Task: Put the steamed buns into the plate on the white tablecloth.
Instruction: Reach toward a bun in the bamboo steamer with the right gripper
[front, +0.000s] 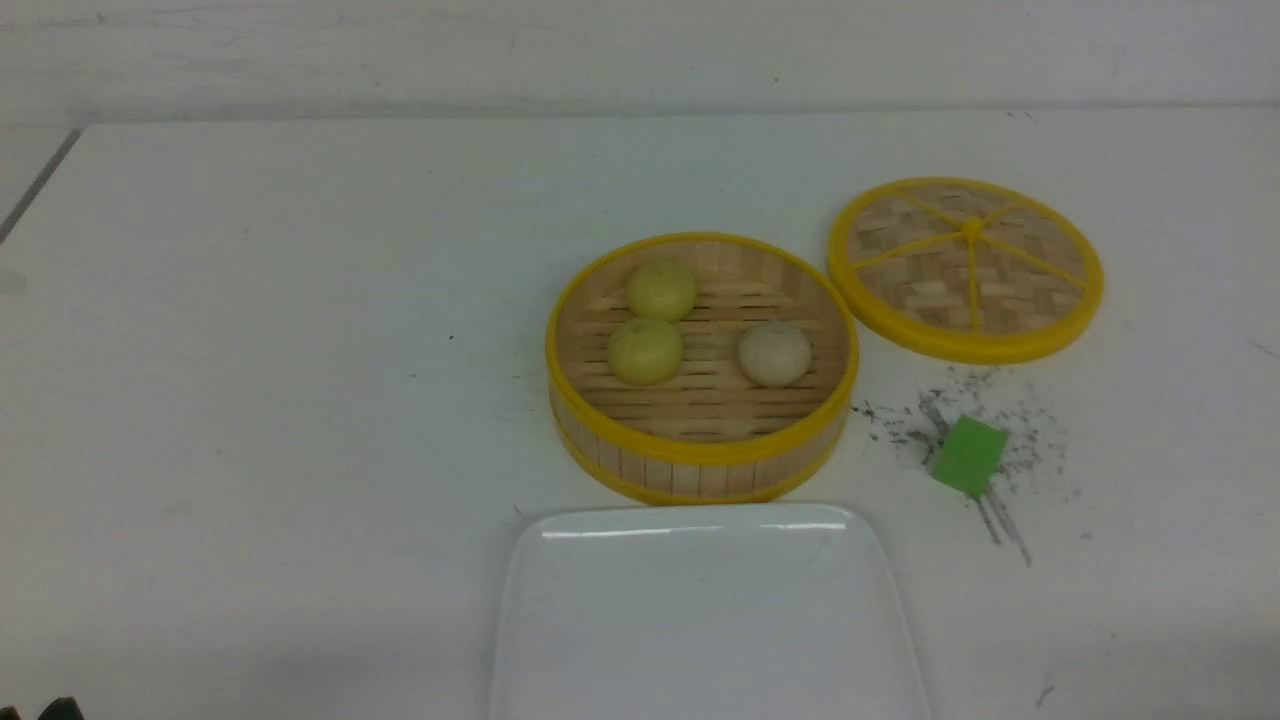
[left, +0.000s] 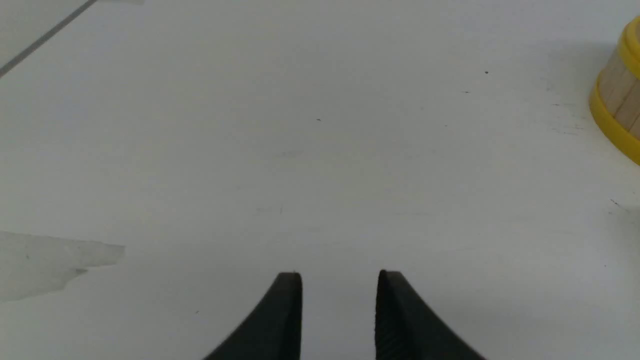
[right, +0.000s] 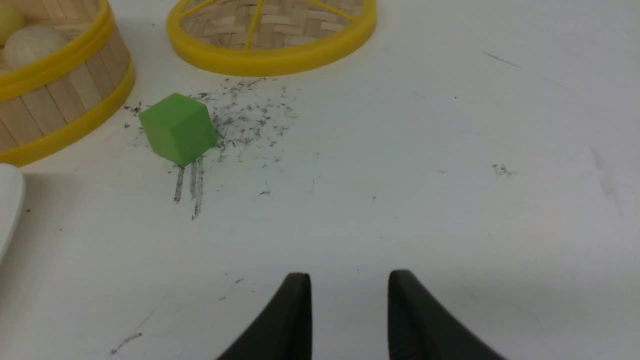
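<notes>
Fingers are barely visible in the front view. Three steamed buns (front: 662, 290) sit in the open bamboo steamer (front: 700, 445), just behind the empty plate (front: 700, 620) at the near edge of the white tablecloth (front: 250, 350).

In the left wrist view, the left gripper (left: 339, 280) is partly open and empty over bare cloth.

In the right wrist view, the right gripper (right: 349, 280) is likewise parted and empty, near a green block (right: 177, 127). Probably the beige bun (right: 32, 45) peeks over the steamer's rim.

No bun is lifted yet. Next, an arm must reach into the steamer.

left gripper (left: 340, 280), two matte black fingers, curved like horns, blunt tips, right gripper (right: 350, 278) pretty much identical, faint ribbing inside
</notes>
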